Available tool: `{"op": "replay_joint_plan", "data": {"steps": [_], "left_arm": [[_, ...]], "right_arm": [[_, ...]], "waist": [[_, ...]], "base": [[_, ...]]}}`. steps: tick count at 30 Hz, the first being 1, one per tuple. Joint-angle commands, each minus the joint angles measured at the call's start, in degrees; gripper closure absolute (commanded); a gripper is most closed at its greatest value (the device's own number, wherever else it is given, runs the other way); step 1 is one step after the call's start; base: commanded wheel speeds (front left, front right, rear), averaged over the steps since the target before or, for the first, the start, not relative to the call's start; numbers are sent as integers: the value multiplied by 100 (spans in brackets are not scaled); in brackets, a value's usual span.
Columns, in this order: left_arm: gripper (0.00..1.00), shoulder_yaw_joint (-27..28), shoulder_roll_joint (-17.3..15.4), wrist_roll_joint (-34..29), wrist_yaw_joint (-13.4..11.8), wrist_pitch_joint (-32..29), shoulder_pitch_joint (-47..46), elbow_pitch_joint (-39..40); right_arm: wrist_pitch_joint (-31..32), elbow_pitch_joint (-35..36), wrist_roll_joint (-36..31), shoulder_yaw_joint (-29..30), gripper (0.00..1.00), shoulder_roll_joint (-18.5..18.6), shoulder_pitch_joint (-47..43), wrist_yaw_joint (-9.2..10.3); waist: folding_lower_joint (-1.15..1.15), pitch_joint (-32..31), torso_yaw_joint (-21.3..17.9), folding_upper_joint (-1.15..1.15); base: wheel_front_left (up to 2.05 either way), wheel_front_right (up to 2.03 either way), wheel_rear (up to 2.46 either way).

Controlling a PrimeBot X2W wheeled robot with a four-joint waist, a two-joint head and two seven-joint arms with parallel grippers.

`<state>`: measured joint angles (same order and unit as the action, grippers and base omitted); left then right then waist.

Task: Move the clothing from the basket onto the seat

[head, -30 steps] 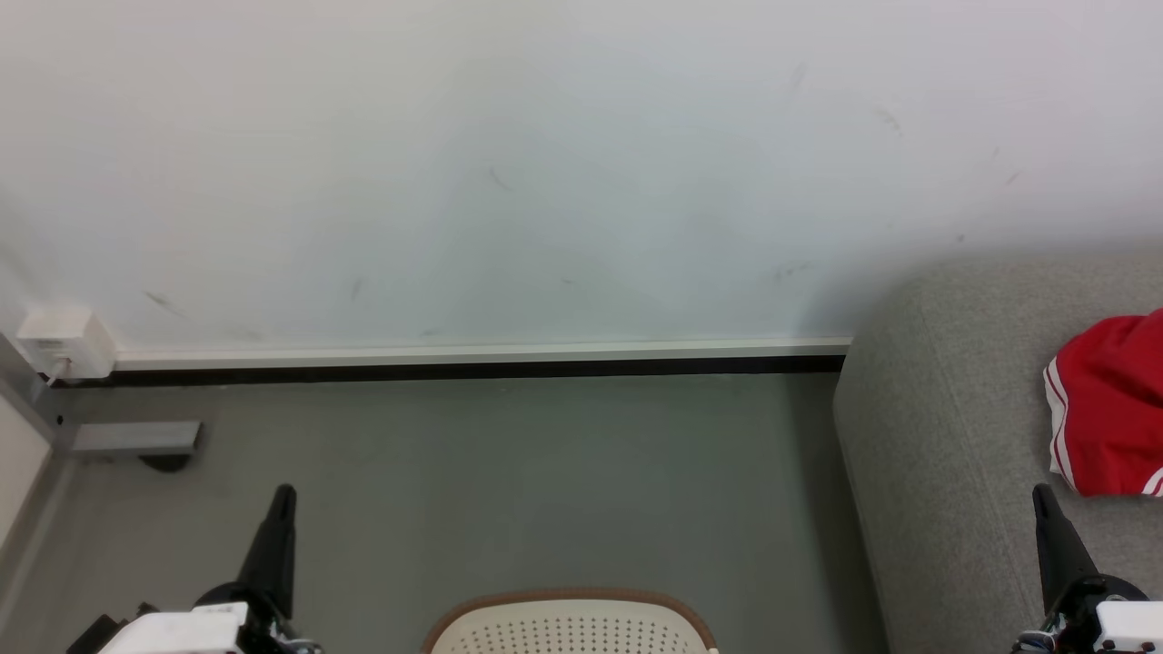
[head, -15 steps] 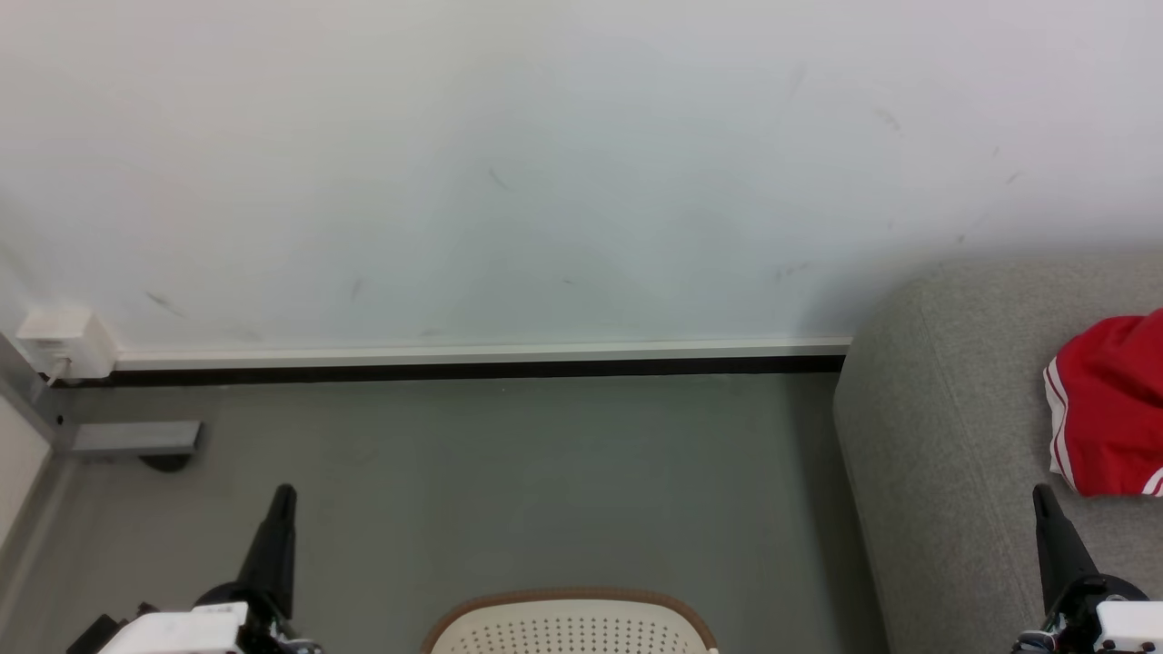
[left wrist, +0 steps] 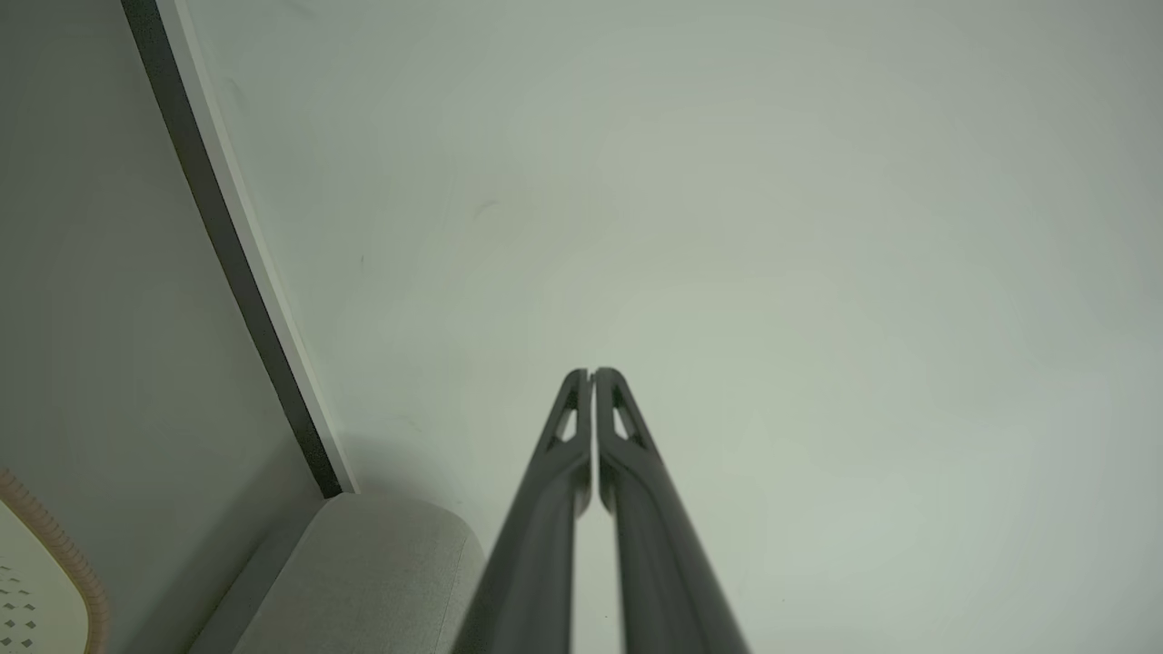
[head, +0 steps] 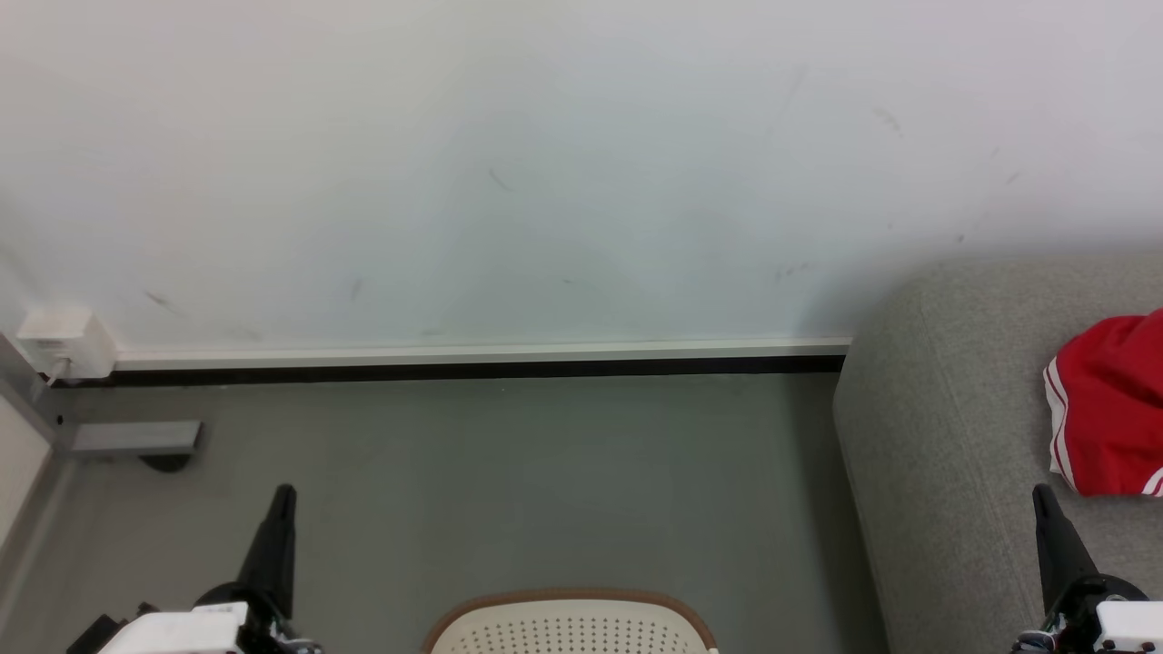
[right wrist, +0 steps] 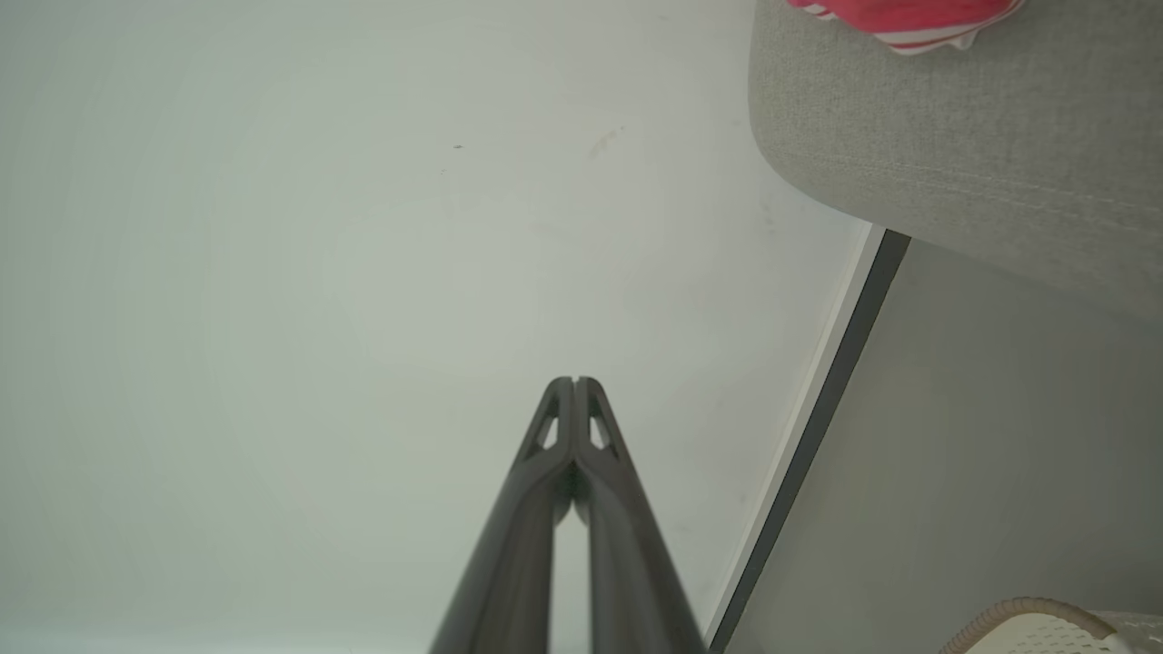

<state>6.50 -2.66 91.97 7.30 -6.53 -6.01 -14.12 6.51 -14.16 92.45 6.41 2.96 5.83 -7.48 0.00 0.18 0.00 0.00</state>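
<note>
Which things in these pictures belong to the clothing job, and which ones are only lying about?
Belong to the job:
- red garment, already lying on the grey sofa
- cream basket, at the bottom of the head view

Only lying about:
- white box at the far left
- grey metal bar below it
- skirting board

Head looks down, wrists face wall (head: 545,182); all share the seat (head: 954,409).

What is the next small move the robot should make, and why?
Probably tilt the head down to look into the basket: its inside is cut off at the picture's bottom edge, so whether clothing remains cannot be told. One red garment lies on the sofa, and the left gripper and right gripper are shut, empty.
</note>
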Motion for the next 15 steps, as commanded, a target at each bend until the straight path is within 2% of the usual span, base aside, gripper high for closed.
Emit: {"op": "replay_joint_plan", "data": {"steps": [1, 15], "left_arm": [[100, 12, -40, 80, 36, -23, -43, 22], [100, 12, -40, 81, 36, -23, -42, 23]], "right_arm": [[15, 29, 3, 28, 100, -8, 70, -2], [18, 29, -1, 31, 100, -9, 71, -2]], "waist": [[0, 0, 0, 0], [0, 0, 0, 0]], "base": [[0, 0, 0], [0, 0, 0]]}}
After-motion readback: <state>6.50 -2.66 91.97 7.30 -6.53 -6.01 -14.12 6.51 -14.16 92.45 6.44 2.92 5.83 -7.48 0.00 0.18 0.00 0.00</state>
